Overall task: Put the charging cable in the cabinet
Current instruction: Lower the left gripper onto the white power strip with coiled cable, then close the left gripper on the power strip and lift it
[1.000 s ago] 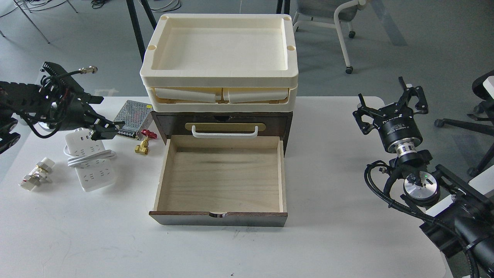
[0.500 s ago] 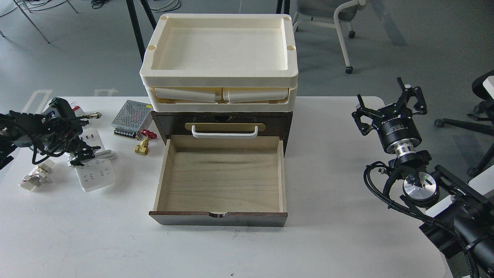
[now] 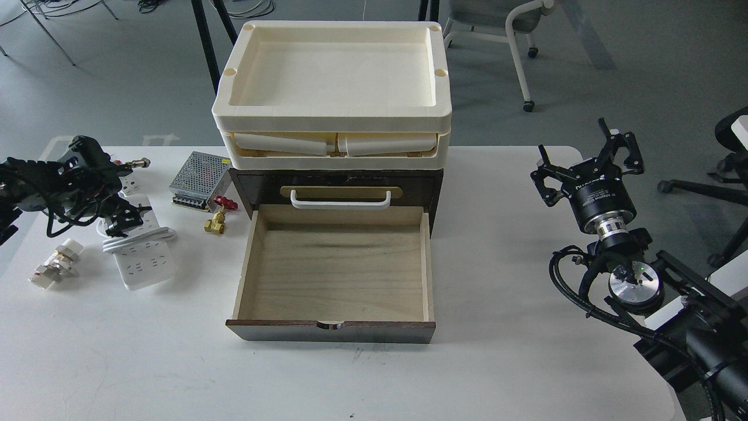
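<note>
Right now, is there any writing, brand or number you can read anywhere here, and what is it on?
None can be read.
Right tool: white lettering on its black body, too small and blurred.
Power strip: only socket holes, no text legible.

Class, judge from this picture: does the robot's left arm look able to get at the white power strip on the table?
Probably yes. The left claw is low over the far end of the power strip, and nothing stands between them. Whether it already touches the strip cannot be told.
</note>
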Controlling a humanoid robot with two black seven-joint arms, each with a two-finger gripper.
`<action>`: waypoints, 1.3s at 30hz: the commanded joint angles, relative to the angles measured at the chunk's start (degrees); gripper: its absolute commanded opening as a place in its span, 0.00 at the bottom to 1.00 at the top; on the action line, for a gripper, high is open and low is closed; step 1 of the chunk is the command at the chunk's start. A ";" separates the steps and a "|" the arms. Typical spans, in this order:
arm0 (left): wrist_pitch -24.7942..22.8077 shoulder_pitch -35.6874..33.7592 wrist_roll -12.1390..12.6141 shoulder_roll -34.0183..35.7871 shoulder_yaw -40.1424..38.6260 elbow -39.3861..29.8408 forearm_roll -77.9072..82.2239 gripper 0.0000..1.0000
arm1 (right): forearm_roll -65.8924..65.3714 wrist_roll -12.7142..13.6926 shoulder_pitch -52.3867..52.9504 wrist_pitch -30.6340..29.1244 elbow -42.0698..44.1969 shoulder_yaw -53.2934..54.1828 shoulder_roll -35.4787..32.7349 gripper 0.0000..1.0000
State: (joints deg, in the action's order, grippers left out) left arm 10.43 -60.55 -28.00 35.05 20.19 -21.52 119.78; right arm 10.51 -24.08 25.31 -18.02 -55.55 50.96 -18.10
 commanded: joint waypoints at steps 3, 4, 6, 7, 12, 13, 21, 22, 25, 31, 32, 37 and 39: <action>-6.63 -1.49 0.00 3.78 -0.24 -10.09 -0.33 0.80 | -0.05 0.09 0.00 0.01 0.01 -0.08 0.00 1.00; -8.82 -1.93 0.00 6.06 -0.50 -14.56 -0.42 0.80 | -0.05 0.00 0.00 0.01 0.01 -0.08 0.00 1.00; -12.87 -3.51 0.00 9.50 -1.99 -23.17 -0.42 0.81 | -0.05 0.09 0.00 0.01 0.01 -0.08 0.00 1.00; -14.54 -3.87 0.00 10.73 -2.95 -26.61 -0.33 0.81 | -0.05 0.00 0.00 0.01 0.01 -0.08 0.00 1.00; -16.23 -3.61 0.00 11.71 -3.40 -28.05 1.86 0.82 | -0.14 0.00 0.00 0.01 0.01 -0.08 0.00 1.00; -16.14 -3.43 0.00 11.62 -3.40 -27.53 2.39 0.82 | -0.14 0.00 0.09 0.01 0.01 -0.08 0.00 1.00; -10.44 -0.98 0.00 5.49 -3.23 -14.54 4.41 0.80 | -0.14 0.00 0.09 -0.08 0.01 -0.08 0.00 1.00; -9.47 -0.10 0.00 3.82 -3.23 -12.16 4.41 0.80 | -0.14 0.00 0.09 -0.08 0.01 -0.08 0.00 1.00; -8.06 1.93 0.00 1.08 -3.05 -8.89 4.50 0.79 | -0.14 0.09 0.09 0.01 0.01 -0.08 0.00 1.00; -7.97 2.20 0.00 1.16 -3.14 -9.06 4.33 0.79 | -0.14 0.09 0.00 -0.08 0.01 -0.08 0.00 1.00; -8.05 2.20 0.00 1.25 -3.05 -9.06 4.41 0.79 | -0.14 0.09 0.00 0.01 0.01 -0.08 0.00 1.00; -7.97 2.63 0.00 1.25 0.53 -7.84 5.22 0.76 | -0.14 0.00 0.00 -0.08 0.01 -0.08 0.00 1.00; -7.27 2.72 0.00 1.16 3.00 -6.61 5.22 0.69 | -0.14 0.00 0.09 -0.08 0.01 -0.08 0.00 1.00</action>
State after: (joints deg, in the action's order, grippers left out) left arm 2.49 -57.93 -28.00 36.26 20.09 -29.41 124.91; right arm 10.37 -24.03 25.34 -18.08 -55.55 50.88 -18.10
